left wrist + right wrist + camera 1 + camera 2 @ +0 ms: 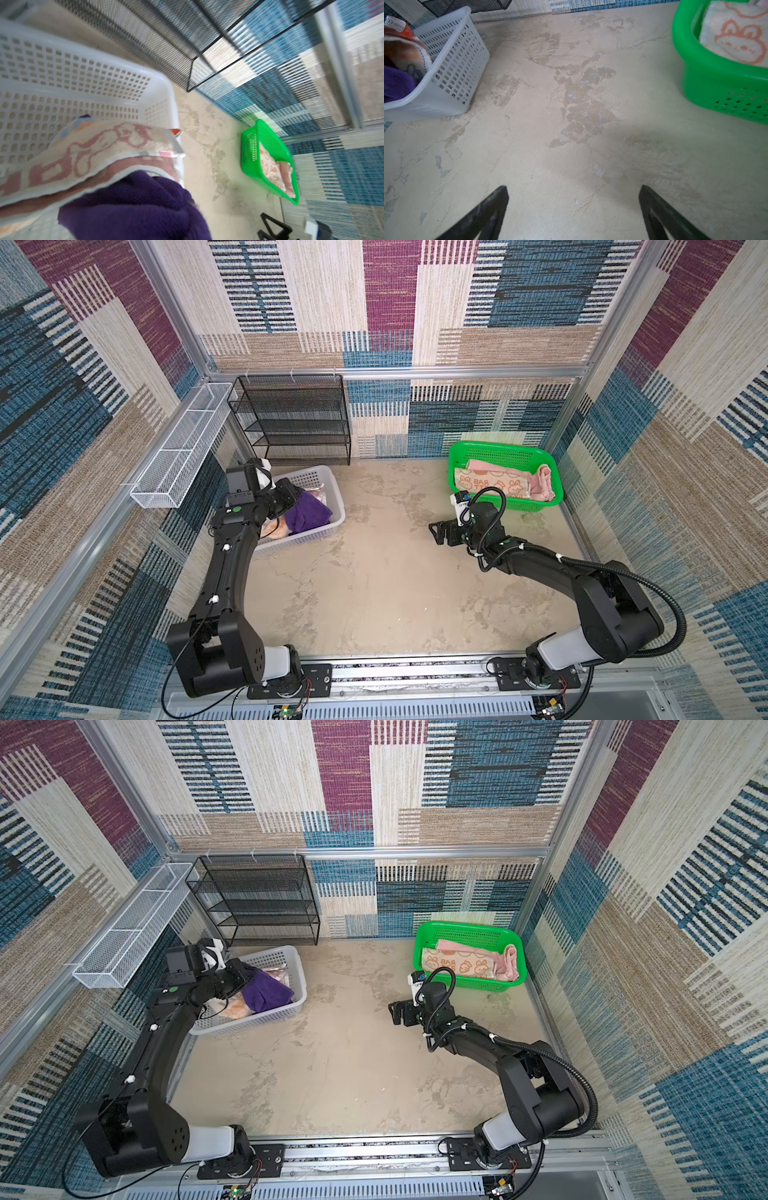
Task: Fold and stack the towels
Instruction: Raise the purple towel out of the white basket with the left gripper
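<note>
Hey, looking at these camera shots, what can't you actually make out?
- Left gripper: tips hidden by its own wrist in both top views, outside the left wrist view, though it is holding the purple towel.
- Orange cartoon towel: mostly covered by the left arm and purple towel in both top views; lettering blurred in the left wrist view.
- Rabbit towel: cut off by the frame edge in the right wrist view.

Bright even light, soft shadows, left wrist view motion-blurred, top views edge-warped
</note>
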